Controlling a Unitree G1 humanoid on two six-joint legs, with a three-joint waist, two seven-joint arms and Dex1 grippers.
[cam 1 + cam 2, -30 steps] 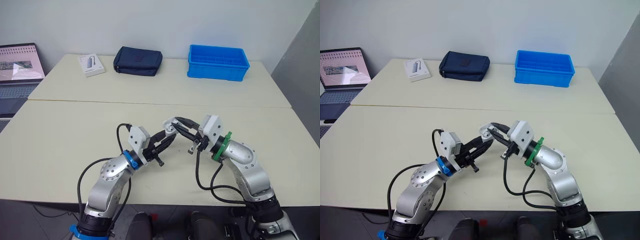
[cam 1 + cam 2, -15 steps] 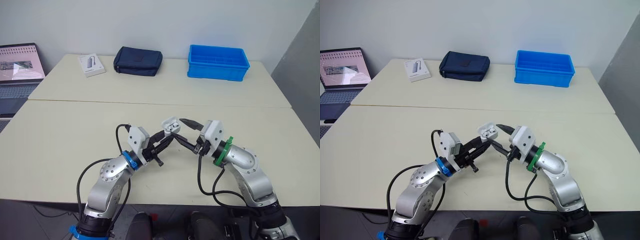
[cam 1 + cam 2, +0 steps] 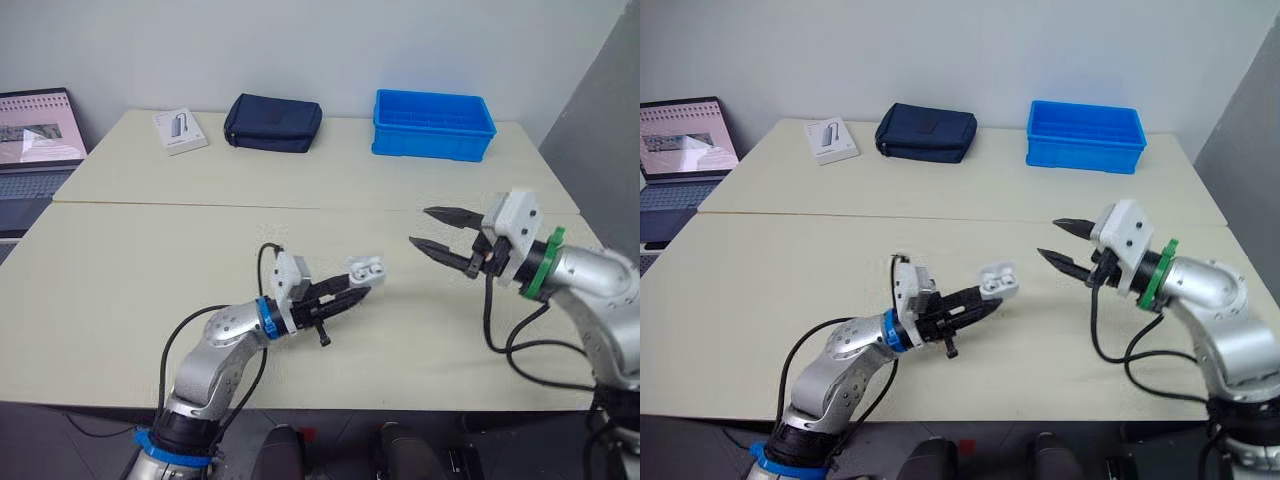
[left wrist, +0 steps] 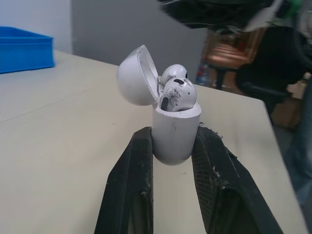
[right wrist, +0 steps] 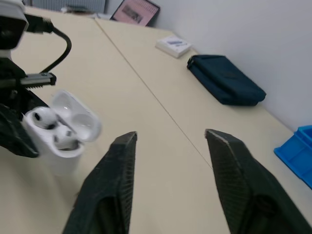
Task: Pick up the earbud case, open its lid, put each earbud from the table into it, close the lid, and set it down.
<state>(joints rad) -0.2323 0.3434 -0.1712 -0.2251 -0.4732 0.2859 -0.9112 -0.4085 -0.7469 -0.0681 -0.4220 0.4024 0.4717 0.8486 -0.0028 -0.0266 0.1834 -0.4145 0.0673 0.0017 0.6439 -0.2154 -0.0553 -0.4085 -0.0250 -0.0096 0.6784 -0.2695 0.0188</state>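
The open earbud case point(image 4: 175, 131), both earbuds point(image 4: 178, 92) seated, is being pinched above the table point(image 3: 150, 260) by the left gripper point(image 3: 355, 292); the right gripper point(image 3: 420, 226) is being held well apart, jaws spread.

Right gripper point(image 3: 419, 226) now off earbud case point(image 3: 367, 268)

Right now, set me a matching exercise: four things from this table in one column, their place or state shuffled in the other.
Things:
1. case
2. right pincer
3. bin
4. pouch

Places or states:
A. open, holding nothing
B. blue, at the far side, to the robot's right
C. lid up, clamped in the left pincer
D. navy, next to the white box

Pairs: 1-C, 2-A, 3-B, 4-D
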